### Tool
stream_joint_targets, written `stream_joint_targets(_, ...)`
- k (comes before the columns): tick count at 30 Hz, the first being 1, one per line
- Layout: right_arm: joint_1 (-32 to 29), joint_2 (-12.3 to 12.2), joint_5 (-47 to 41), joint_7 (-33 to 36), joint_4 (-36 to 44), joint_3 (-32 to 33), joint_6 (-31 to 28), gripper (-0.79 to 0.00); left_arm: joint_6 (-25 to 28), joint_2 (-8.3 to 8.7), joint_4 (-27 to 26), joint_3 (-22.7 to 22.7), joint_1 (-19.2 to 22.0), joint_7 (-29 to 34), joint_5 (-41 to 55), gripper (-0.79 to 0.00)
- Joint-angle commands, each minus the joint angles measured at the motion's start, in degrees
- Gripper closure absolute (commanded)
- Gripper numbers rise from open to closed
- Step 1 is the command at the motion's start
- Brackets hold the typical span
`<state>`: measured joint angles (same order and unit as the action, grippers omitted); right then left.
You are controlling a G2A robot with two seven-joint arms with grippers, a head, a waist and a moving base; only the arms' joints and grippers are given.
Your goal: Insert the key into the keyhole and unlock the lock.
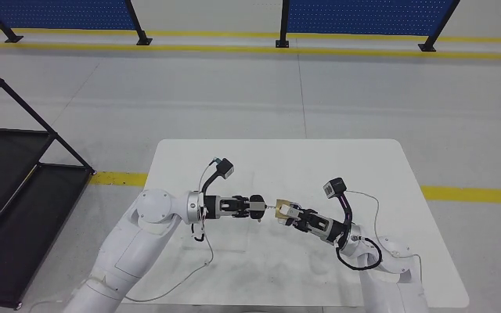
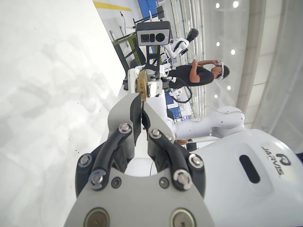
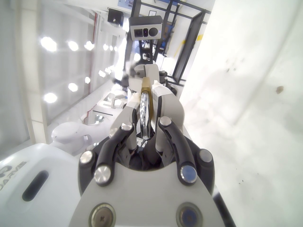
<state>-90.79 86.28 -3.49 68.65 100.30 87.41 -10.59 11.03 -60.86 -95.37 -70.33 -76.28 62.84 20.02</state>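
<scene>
Brass lock (image 1: 283,209) sat clamped in my right claw (image 1: 294,214); my left claw (image 1: 261,207) pinched the key (image 1: 271,206), tip touching the lock.

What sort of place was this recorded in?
Probably a large indoor robot test hall or workshop: a white table stands on a pale floor with yellow floor lines, blue barrier panels fence the far side, and a black metal rack sits beside it.

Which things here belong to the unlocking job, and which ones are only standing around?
For the job:
key, held in the left pincer
brass lock, held in the right pincer

Only around:
white table
black rack
blue barriers
yellow floor line
</scene>
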Motion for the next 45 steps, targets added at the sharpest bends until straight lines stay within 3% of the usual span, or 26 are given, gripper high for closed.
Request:
stream_joint_targets(1,0.00,0.00,0.00,0.00,0.00,0.00,0.00,0.000,-0.11,0.01,0.07,0.15,0.10,-0.08,0.05,0.000)
stream_joint_targets(10,0.00,0.00,0.00,0.00,0.00,0.00,0.00,0.000,0.41,0.31,0.64,-0.83,0.00,0.08,1.31,0.000)
stream_joint_targets(20,0.00,0.00,0.00,0.00,0.00,0.00,0.00,0.000,0.64,1.96,-2.57,-8.23,-5.98,1.80,1.84,0.000)
stream_joint_targets(34,0.00,0.00,0.00,0.00,0.00,0.00,0.00,0.000,0.64,1.96,-2.57,-8.23,-5.98,1.80,1.84,0.000)
stream_joint_targets(45,0.00,0.00,0.00,0.00,0.00,0.00,0.00,0.000,2.34,2.43,-4.01,-9.52,-7.24,-3.05,-4.72,0.000)
